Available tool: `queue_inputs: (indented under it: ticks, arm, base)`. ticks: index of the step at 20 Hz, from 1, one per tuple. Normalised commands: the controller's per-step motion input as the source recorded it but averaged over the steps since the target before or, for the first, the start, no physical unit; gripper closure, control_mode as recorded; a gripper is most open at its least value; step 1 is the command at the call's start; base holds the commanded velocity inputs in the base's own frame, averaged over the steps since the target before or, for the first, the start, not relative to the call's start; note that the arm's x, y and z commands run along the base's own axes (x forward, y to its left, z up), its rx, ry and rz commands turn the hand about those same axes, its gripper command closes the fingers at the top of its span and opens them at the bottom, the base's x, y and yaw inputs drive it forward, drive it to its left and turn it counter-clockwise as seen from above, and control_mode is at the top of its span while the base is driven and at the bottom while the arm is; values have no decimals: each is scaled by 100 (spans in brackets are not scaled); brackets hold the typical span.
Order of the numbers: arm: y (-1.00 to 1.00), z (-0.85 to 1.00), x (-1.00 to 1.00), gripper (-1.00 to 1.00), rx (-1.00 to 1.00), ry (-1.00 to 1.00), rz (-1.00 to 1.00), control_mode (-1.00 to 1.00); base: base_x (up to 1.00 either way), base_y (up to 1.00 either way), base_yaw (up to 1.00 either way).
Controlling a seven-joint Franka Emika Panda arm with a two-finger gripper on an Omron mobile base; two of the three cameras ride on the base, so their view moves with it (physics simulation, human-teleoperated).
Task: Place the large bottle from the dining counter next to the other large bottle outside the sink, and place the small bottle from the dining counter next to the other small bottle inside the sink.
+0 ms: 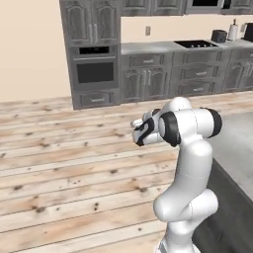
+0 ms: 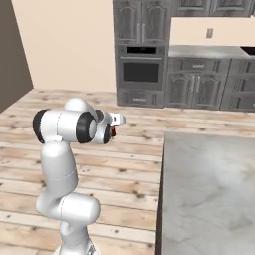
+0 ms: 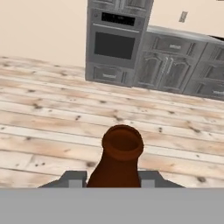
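My arm rises from its base, folds at the elbow at about mid-height, and carries my wrist out level, so my gripper (image 1: pixel 140 132) points forward over the floor rather than down. In the hand view my gripper (image 3: pixel 113 178) is closed on the small bottle (image 3: pixel 118 159), one finger on each side of its brown body, its open neck pointing up. From the right base view my gripper (image 2: pixel 112 130) sits just ahead of my dark wrist joint.
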Motion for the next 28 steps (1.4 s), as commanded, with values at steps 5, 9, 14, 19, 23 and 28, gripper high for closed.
queue_inputs:
  ticks: [5,9,14,19,23,28]
  arm:
    - [0,0,0,100,0,0,0,100]
    - [0,0,0,100,0,0,0,100]
    - [0,0,0,100,0,0,0,100]
    - [0,0,0,100,0,0,0,100]
    - [0,0,0,100,0,0,0,100]
    - [0,0,0,100,0,0,0,100]
  base:
    - [64,30,-2]
    - [55,31,-13]
    - [46,33,-21]
    - [39,39,-22]
    - [41,45,-22]
    - [41,47,-24]
